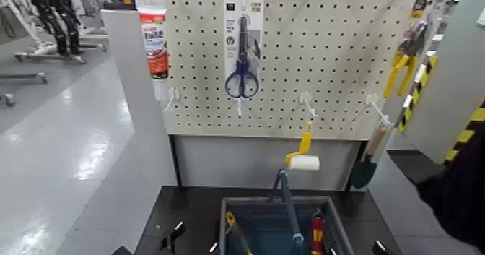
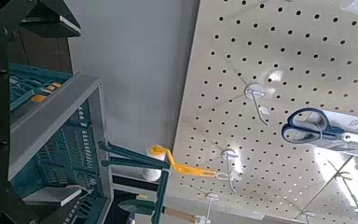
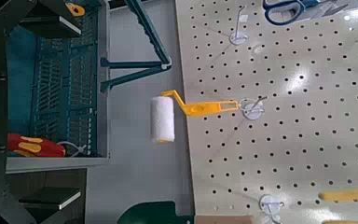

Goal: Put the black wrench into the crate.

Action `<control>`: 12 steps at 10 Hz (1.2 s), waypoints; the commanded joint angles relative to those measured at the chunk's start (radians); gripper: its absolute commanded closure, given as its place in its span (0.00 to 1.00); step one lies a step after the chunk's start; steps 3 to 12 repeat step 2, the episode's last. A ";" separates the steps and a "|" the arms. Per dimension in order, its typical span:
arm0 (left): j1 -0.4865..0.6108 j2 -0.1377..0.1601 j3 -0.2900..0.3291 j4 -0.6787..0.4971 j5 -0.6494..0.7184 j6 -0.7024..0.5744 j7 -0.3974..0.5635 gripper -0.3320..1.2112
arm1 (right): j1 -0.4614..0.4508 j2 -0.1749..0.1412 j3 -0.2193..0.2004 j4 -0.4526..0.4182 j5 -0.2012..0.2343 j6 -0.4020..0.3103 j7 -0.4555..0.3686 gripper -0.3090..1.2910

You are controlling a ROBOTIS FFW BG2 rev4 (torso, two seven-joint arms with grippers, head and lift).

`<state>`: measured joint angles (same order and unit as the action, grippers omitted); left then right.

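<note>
The black wrench shows in no view. The blue-grey crate (image 1: 231,209) stands at the near edge of the dark table, below the pegboard. It holds a yellow-handled tool (image 1: 232,225) and a red-handled tool (image 1: 317,232), and its teal carrying handle sticks up. My left gripper (image 1: 193,242) is low beside the crate's left side, open and empty. My right gripper (image 1: 355,249) is low at the crate's right side, open and empty. The crate also shows in the left wrist view (image 2: 61,112) and in the right wrist view (image 3: 56,163).
The pegboard (image 1: 339,48) carries blue-handled scissors on a card (image 1: 242,63), a red-and-white tube (image 1: 154,41), a yellow-handled paint roller (image 1: 303,157), a trowel (image 1: 368,164) and yellow pliers (image 1: 400,66). Two hooks are bare. A dark sleeve (image 1: 462,193) is at right.
</note>
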<state>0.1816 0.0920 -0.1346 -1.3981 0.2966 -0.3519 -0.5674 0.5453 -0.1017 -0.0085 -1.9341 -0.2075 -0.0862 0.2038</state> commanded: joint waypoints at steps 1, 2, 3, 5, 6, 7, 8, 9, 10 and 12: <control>0.003 -0.002 0.004 -0.004 -0.005 0.002 0.000 0.28 | 0.028 -0.006 0.025 0.000 0.000 -0.047 -0.041 0.26; 0.003 -0.002 0.004 -0.002 -0.005 0.002 -0.002 0.28 | 0.028 -0.009 0.031 -0.003 0.000 -0.033 -0.050 0.27; 0.003 -0.002 0.004 -0.002 -0.005 0.002 -0.002 0.28 | 0.028 -0.009 0.031 -0.003 0.000 -0.033 -0.050 0.27; 0.003 -0.002 0.004 -0.002 -0.005 0.002 -0.002 0.28 | 0.028 -0.009 0.031 -0.003 0.000 -0.033 -0.050 0.27; 0.003 -0.002 0.004 -0.002 -0.005 0.002 -0.002 0.28 | 0.028 -0.009 0.031 -0.003 0.000 -0.033 -0.050 0.27; 0.003 -0.002 0.004 -0.002 -0.005 0.002 -0.002 0.28 | 0.028 -0.009 0.031 -0.003 0.000 -0.033 -0.050 0.27; 0.003 -0.002 0.004 -0.002 -0.005 0.002 -0.002 0.28 | 0.028 -0.009 0.031 -0.003 0.000 -0.033 -0.050 0.27; 0.003 -0.002 0.004 -0.002 -0.005 0.002 -0.002 0.28 | 0.028 -0.009 0.031 -0.003 0.000 -0.033 -0.050 0.27; 0.003 -0.002 0.004 -0.002 -0.005 0.002 -0.002 0.28 | 0.028 -0.009 0.031 -0.003 0.000 -0.033 -0.050 0.27; 0.003 -0.002 0.004 -0.002 -0.005 0.002 -0.002 0.28 | 0.028 -0.009 0.031 -0.003 0.000 -0.033 -0.050 0.27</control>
